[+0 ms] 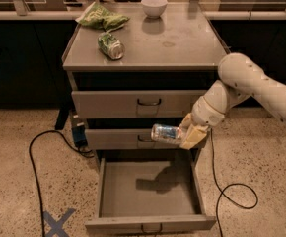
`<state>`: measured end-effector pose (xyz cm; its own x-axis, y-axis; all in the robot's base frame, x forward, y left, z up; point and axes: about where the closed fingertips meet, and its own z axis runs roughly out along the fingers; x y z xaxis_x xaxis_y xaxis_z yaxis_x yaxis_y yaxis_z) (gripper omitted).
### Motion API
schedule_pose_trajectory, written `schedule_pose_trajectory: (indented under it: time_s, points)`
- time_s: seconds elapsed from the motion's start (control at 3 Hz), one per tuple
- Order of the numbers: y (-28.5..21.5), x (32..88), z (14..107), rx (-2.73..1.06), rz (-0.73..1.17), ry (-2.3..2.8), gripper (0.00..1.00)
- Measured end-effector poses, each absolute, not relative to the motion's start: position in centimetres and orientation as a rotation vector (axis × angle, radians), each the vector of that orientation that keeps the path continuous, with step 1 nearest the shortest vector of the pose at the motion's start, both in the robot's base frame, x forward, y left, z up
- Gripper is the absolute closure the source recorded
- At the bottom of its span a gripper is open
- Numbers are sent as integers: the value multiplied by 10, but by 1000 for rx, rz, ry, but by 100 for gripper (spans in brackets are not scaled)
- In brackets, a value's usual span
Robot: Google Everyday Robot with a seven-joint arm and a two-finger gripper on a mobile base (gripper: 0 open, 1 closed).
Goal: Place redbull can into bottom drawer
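Holding the redbull can [165, 134] on its side, the end effector [187, 132] hangs in front of the middle drawer [116, 138], toward its right end. Its two tan fingers [193, 139] are closed on the right end of the can, one above and one below. The rest of the can projects to the left, clear of the fingers.

The bottom drawer [133, 196] is pulled fully out below the can. Its grey floor is bare and carries the shadow of the arm. The can is above the drawer opening and not inside it.

The top drawer [108, 104] is slightly out of flush with the frame.

Items on the table [187, 41]:
- A green can [111, 45] lies on its side near the left edge.
- A green bag [101, 18] lies at the back left corner.
- A white bowl [154, 6] stands at the back edge, near the middle.

Black cables [33, 172] run across the floor on both sides of the cabinet. A blue X mark [57, 223] lies on the floor at the front left.
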<state>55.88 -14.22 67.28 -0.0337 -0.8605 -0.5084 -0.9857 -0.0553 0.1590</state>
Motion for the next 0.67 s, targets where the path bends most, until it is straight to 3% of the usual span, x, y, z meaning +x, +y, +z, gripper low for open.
schedule_pose_trajectory:
  time_s: [0.67]
  points:
    - [-127,510,519,-2016,1024,2010,100]
